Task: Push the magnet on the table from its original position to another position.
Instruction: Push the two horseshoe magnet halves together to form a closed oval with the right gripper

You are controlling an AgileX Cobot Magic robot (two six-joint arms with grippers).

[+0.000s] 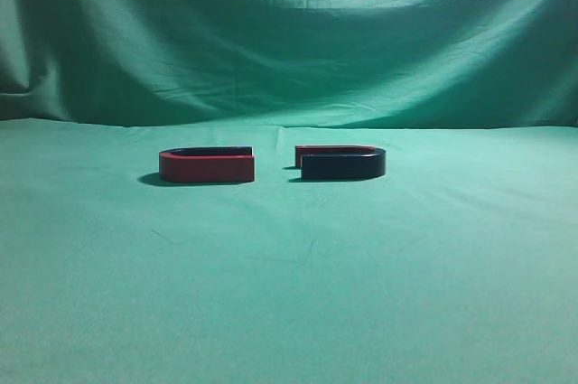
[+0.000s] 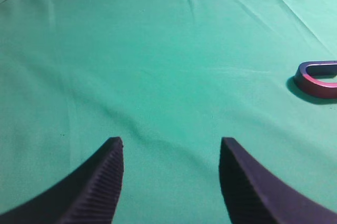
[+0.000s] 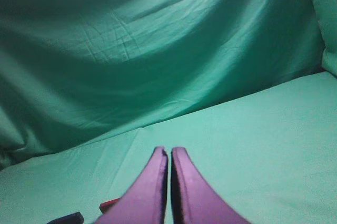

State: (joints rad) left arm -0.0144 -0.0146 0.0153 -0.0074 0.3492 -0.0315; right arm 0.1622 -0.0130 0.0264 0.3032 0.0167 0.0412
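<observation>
Two horseshoe magnets lie flat on the green cloth in the exterior view, open ends facing each other across a small gap. The left magnet point(image 1: 208, 165) shows its red side, the right magnet point(image 1: 341, 163) its dark blue side. Neither gripper shows in the exterior view. My left gripper point(image 2: 171, 147) is open and empty above bare cloth; the curved end of one magnet point(image 2: 317, 78) lies far to its right. My right gripper point(image 3: 169, 153) is shut and empty, with the red tip point(image 3: 109, 204) and dark tip point(image 3: 66, 218) of a magnet at the lower left.
A green cloth point(image 1: 289, 285) covers the table and a green drape point(image 1: 289, 32) hangs behind it. Wide bare cloth lies in front of and beside the magnets.
</observation>
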